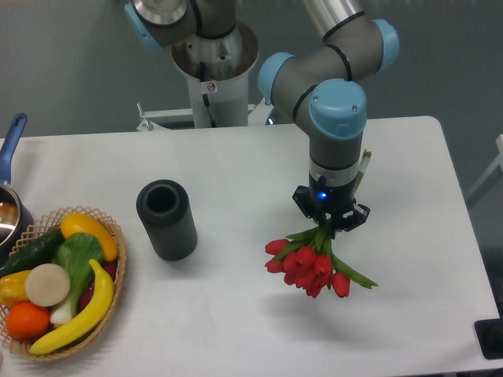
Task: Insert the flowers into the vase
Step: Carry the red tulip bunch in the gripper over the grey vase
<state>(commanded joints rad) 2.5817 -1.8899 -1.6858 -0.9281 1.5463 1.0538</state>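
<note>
The flowers [308,263] are a bunch of red tulip buds with green stems and leaves, at the table's right middle. Their buds point toward the front and the stem ends run up under the gripper. My gripper [330,221] points straight down and is shut on the stems just behind the buds. I cannot tell whether the bunch touches the table or hangs just above it. The vase [167,220] is a dark ribbed cylinder standing upright with its round mouth open, well to the left of the gripper.
A wicker basket [118,267] with banana, orange and green vegetables sits at the front left. A blue-handled metal pot [9,200] is at the left edge. The robot base [214,75] stands at the back. A dark object [491,338] is at the front right corner.
</note>
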